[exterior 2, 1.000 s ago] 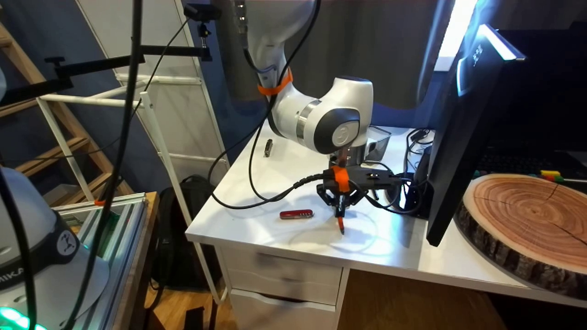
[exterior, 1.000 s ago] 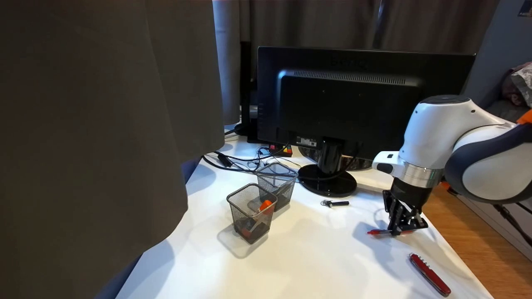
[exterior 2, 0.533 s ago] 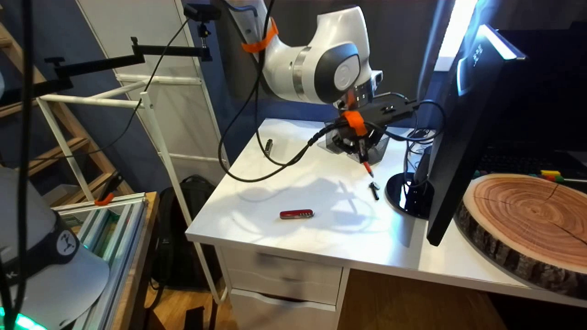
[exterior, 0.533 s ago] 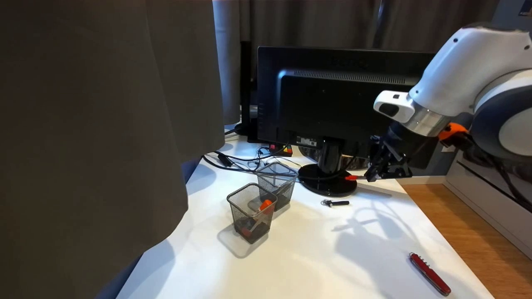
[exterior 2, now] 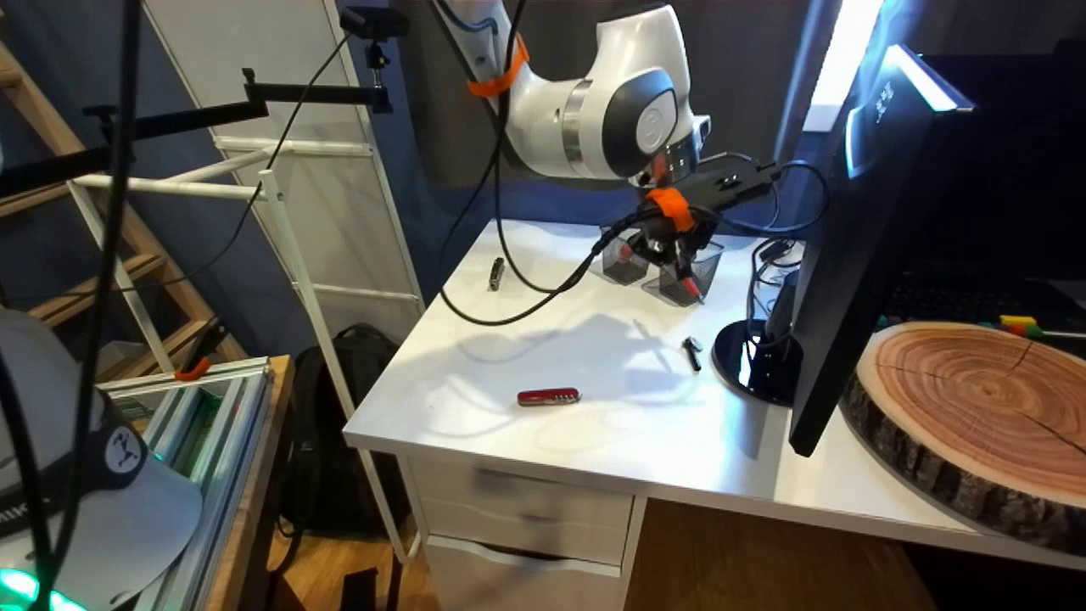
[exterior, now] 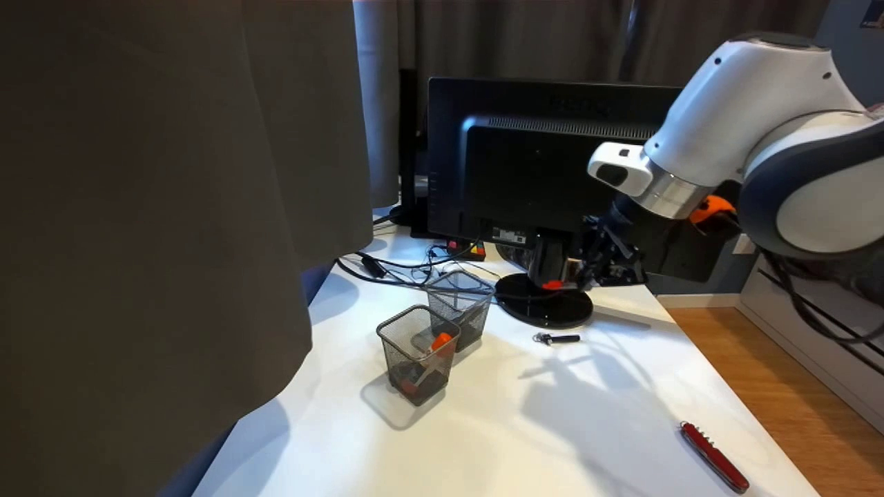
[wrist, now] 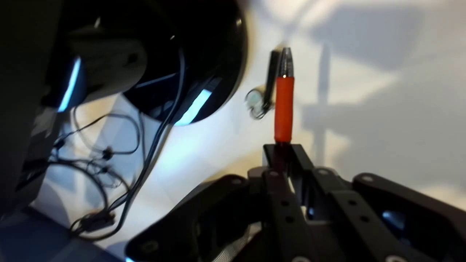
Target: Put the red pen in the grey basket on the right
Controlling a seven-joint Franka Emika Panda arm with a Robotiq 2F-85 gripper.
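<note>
The red pen (wrist: 284, 109) has an orange-red grip and a silvery tip. My gripper (wrist: 283, 151) is shut on it, tip pointing out ahead of the fingers. In both exterior views the gripper (exterior: 589, 279) (exterior 2: 683, 267) holds the pen (exterior: 552, 284) (exterior 2: 693, 288) well above the desk, tilted. The grey basket (exterior: 476, 321) is the mesh cup nearer the monitor, with dark items inside. In an exterior view the gripper and pen partly cover this basket (exterior 2: 708, 265). The pen's rear part is hidden by the fingers.
A darker mesh cup (exterior: 395, 355) (exterior 2: 624, 270) with orange-red items stands beside the grey basket. The monitor (exterior: 587, 179) and its round base (exterior: 545, 314) stand near the gripper. A small black keyring item (exterior: 563, 338) and a red pocket knife (exterior: 715, 457) lie on the desk.
My gripper has lifted the pen off the desk and carried it up and towards the baskets. In the last half second it moved further towards them. The baskets have not moved.
</note>
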